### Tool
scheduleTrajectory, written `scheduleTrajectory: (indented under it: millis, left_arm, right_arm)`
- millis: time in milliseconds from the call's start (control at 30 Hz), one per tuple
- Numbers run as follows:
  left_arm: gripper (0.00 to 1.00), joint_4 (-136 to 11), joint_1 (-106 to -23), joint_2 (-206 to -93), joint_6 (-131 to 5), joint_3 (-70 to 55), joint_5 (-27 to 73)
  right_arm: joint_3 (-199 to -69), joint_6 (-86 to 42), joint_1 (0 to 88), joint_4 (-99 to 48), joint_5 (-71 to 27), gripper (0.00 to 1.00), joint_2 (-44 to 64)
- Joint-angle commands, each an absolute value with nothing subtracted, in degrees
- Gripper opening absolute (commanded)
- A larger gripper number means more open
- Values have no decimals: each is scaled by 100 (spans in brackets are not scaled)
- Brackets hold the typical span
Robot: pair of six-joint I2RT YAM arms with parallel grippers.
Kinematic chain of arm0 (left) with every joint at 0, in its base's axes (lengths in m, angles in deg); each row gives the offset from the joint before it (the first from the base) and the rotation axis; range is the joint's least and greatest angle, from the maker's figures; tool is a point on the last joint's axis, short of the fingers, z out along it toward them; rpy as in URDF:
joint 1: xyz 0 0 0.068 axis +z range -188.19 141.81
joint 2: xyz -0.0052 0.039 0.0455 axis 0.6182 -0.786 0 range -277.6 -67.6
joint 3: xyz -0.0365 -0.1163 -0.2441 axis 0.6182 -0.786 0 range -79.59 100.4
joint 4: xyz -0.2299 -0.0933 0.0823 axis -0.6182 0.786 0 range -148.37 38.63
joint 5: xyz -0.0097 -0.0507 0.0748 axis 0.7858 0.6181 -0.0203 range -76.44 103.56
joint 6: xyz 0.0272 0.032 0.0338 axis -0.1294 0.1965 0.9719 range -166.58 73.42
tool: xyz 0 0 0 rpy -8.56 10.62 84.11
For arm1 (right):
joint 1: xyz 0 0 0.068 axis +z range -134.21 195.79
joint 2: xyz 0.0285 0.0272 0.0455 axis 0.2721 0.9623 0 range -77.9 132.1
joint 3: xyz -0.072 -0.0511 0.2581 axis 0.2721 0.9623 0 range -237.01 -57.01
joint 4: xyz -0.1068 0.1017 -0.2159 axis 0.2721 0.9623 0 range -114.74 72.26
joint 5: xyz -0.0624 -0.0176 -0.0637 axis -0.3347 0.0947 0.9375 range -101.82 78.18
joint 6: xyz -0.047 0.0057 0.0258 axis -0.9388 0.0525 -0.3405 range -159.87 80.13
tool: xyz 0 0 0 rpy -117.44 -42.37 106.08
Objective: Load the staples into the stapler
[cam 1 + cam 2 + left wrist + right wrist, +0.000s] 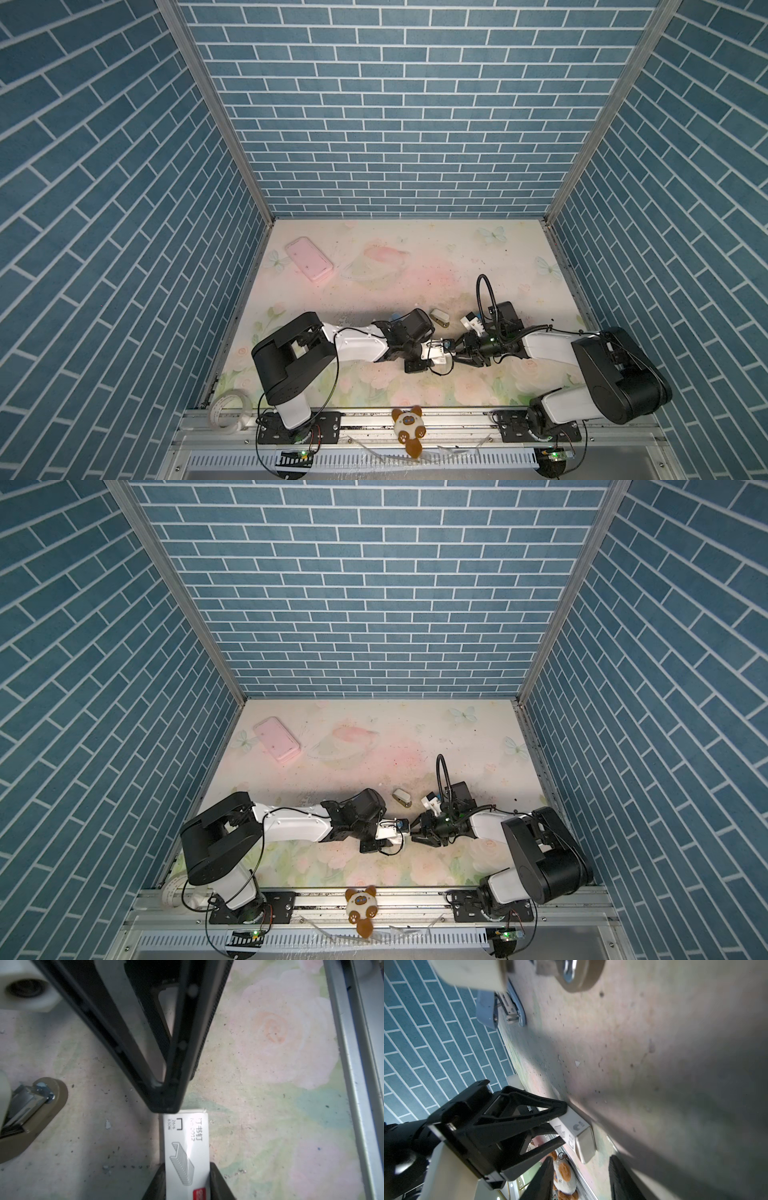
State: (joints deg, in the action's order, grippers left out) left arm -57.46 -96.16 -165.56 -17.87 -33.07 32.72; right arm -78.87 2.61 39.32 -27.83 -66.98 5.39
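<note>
Staples box (187,1147) | left claw (188,1169) clenched on it, low | right claw (581,1159) parted, facing box end

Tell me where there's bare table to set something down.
Free: the back, from the pink case to the right wall, and the front strip along the rail. Crowded: the middle, around the staple box and beige stapler.

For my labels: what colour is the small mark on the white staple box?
Red. The mark on the staple box shows best in the left wrist view.
</note>
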Motion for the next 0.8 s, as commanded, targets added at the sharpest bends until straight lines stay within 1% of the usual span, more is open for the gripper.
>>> scheduleTrajectory:
  millis: [0, 67, 500, 767]
  left_arm:
    - [33, -5718, -9585, -16527, -1856, -3413, 3329]
    - [35, -5710, -9585, -16553, -1856, -3411, 3340]
    - [35, -5597, -9593, -16675, -1885, -3295, 3389]
    - [35, -5609, -9595, -16675, -1912, -3310, 3365]
  right_arm:
    - [-7828, 525, 4016, -3238, -6777, 44, 629]
    - [-7818, 563, 4052, -3325, -6768, 44, 654]
    - [-7696, 821, 4191, -3974, -6807, 42, 834]
    - [-7635, 829, 4251, -3978, -6830, 42, 734]
